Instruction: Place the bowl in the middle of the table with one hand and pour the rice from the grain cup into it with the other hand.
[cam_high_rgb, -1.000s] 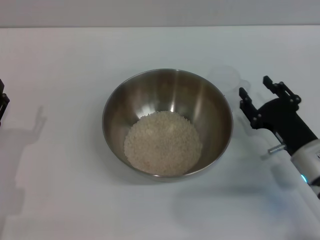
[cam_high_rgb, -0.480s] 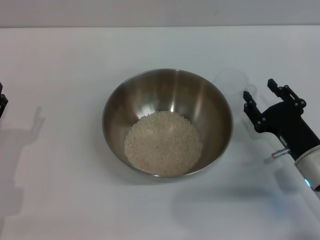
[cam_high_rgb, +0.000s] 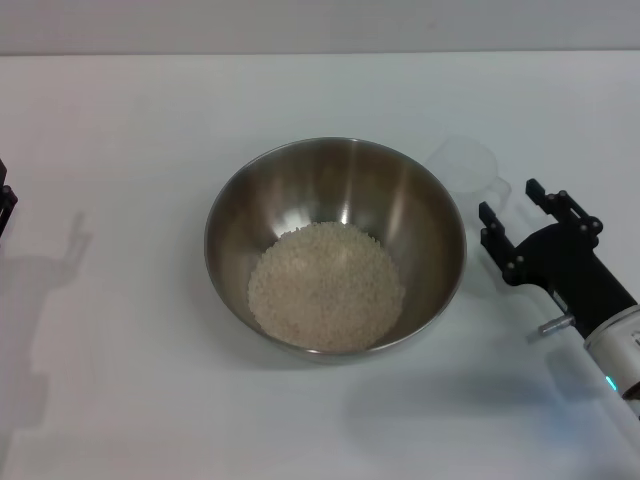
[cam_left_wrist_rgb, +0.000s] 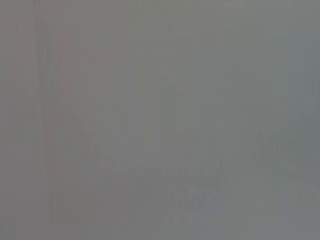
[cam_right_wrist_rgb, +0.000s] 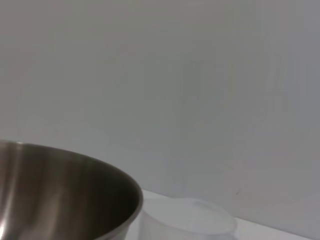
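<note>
The right gripper (cam_high_rgb: 512, 215) has shifted a little back toward the robot's left since half a second ago, and now sits just off the bowl's right side with its two black fingers spread and nothing between them. The stainless-steel bowl (cam_high_rgb: 430, 215) stands in the middle of the white table (cam_high_rgb: 150, 110), where it has stayed, and holds a loose mound of pale rice (cam_high_rgb: 325, 285) that covers its bottom. The frosted grain cup (cam_high_rgb: 463, 165) stands upright on the table just beyond the bowl's far right rim, close to it, ahead of the open fingertips and apart from them. Behind the gripper, the right arm slants away to the table's near right corner, its black wrist giving way to a white sleeve with a small lit dot. In the right wrist view the bowl's rim (cam_right_wrist_rgb: 131, 200) and the cup's open mouth (cam_right_wrist_rgb: 190, 220) lie side by side. The left gripper (cam_high_rgb: 5, 205) shows only as a black sliver at the left edge; its jaws cannot be made out.
</note>
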